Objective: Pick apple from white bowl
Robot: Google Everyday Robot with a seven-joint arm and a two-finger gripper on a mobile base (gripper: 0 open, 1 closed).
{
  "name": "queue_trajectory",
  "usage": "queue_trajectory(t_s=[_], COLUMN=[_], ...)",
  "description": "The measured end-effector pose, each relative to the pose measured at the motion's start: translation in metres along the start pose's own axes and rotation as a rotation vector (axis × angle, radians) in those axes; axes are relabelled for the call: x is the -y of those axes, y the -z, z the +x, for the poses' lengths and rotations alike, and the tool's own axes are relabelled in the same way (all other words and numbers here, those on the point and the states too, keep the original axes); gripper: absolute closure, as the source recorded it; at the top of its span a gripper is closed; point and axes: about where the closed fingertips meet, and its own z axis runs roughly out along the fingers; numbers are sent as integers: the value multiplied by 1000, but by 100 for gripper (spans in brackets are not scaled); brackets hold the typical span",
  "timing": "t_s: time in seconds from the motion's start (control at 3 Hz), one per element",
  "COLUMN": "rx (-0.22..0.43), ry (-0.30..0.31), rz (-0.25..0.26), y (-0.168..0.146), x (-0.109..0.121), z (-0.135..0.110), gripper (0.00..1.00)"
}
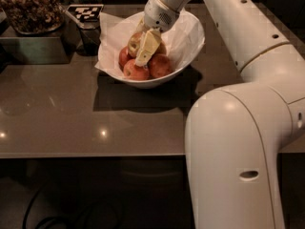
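Observation:
The white bowl (pixel 193 44), lined with crumpled white paper, stands on the dark table. The orange-red apple with a yellowish patch (pixel 134 43) lies on top of three deeper red apples (pixel 160 66) in the bowl. My gripper (pixel 141 51) reaches down into the bowl from the right. Its pale front finger (pixel 147 46) lies against the apple's right side, and the other finger is hidden behind the apple. The gripper is still closing around the apple, which sits just above the red ones.
A dark tray of nuts (pixel 29 11) stands at the back left. A black-and-white marker card (pixel 85 11) stands beside it, close to the bowl. My large white arm (pixel 238 128) fills the right foreground. The table's front edge (pixel 95 152) runs across the lower part of the view.

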Motion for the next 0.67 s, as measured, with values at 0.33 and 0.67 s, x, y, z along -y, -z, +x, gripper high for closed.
queue_trajectory(t_s=[0.33, 0.67], rx=[1, 18], ry=[0, 4], rz=[0, -4], y=[0, 1], x=[0, -2], z=[0, 0], gripper=[55, 79])
